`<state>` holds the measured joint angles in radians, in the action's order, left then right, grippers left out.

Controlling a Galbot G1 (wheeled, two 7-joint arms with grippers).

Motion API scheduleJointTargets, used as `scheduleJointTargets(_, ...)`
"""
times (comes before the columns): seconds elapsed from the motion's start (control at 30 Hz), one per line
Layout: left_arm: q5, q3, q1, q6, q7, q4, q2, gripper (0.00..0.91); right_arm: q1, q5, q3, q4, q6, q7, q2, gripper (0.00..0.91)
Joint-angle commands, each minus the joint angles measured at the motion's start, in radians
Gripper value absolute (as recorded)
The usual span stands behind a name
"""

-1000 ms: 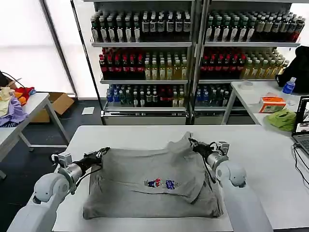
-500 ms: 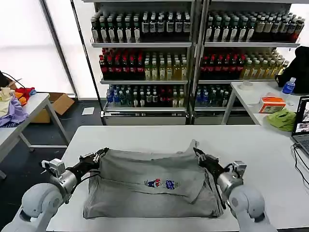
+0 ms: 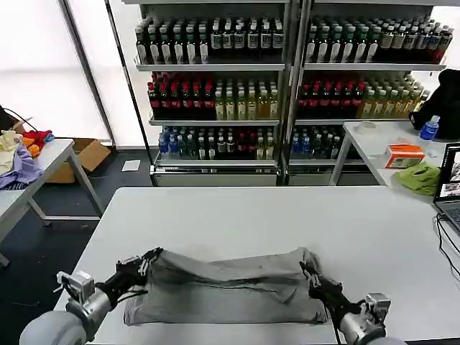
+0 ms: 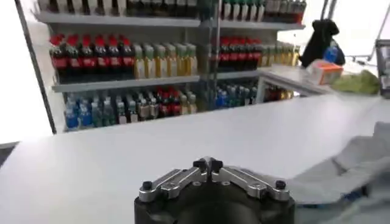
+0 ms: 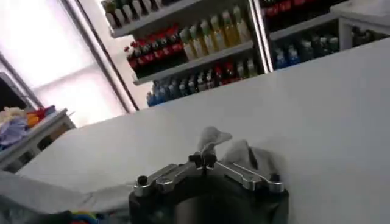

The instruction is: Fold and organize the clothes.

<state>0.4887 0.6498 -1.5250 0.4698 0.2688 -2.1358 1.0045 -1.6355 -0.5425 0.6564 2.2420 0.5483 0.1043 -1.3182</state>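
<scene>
A light grey shirt (image 3: pixel 230 287) lies as a long folded band near the front edge of the white table (image 3: pixel 287 215). My left gripper (image 3: pixel 149 257) is shut on the band's upper left corner, and my right gripper (image 3: pixel 309 273) is shut on its upper right corner. In the left wrist view the left gripper (image 4: pixel 208 164) has its tips pressed together, with grey shirt cloth (image 4: pixel 359 161) off to one side. In the right wrist view a tuft of the shirt (image 5: pixel 213 139) sticks out past the closed tips of the right gripper (image 5: pixel 203 159).
Shelves of bottles (image 3: pixel 287 79) stand behind the table. A side table on the right holds a bright green cloth (image 3: pixel 420 176), an orange box (image 3: pixel 406 153) and a laptop (image 3: pixel 449 183). A left table carries a lilac and red cloth heap (image 3: pixel 21 154); a cardboard box (image 3: pixel 90 152) sits on the floor.
Both grippers have drawn the shirt's far edge toward the table's front edge, folding it over itself. The chest print has dropped out of the head view.
</scene>
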Motion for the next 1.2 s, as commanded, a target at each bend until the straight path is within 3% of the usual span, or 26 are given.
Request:
scheduleJointTargets(0.03, -0.15, 0.052, -0.155, -0.019, 0.021, -0.116, 0.027, 0.907, -0.098, 0.096, 0.034, 0.068, -0.037, 0.02, -0.01, 0.907)
scheduleJointTargets(0.27, -0.153, 0.153, -0.164, 0.017, 0.014, -0.137, 0.023, 0.907, -0.093, 0.119, 0.083, 0.093, -0.145, 0.07, -0.006, 0.907)
scheduleJointTargets(0.37, -0.142, 0.181, -0.175, 0.016, -0.025, -0.149, 0.034, 0.907, -0.091, 0.157, 0.095, 0.08, -0.263, 0.093, -0.008, 0.907)
scheduleJointTargets(0.43, -0.133, 0.182, -0.184, 0.008, -0.064, -0.155, 0.059, 0.907, -0.094, 0.216, 0.11, 0.064, -0.363, 0.129, -0.014, 0.907)
scheduleJointTargets(0.6, -0.121, 0.086, -0.199, -0.036, -0.241, -0.123, 0.159, 0.907, -0.093, 0.197, 0.138, 0.022, -0.464, 0.144, -0.035, 0.907)
scheduleJointTargets(0.7, -0.148, 0.042, -0.205, -0.052, -0.311, -0.097, 0.233, 0.907, -0.103, 0.207, 0.141, 0.007, -0.48, 0.139, -0.043, 0.907)
scheduleJointTargets(0.87, -0.202, -0.039, -0.222, -0.075, -0.392, -0.06, 0.294, 0.907, -0.122, 0.184, 0.134, -0.007, -0.474, 0.123, -0.05, 0.907)
scheduleJointTargets(1.2, -0.206, -0.088, -0.22, -0.073, -0.42, -0.044, 0.328, 0.907, -0.126, 0.173, 0.132, -0.01, -0.466, 0.113, -0.051, 0.907)
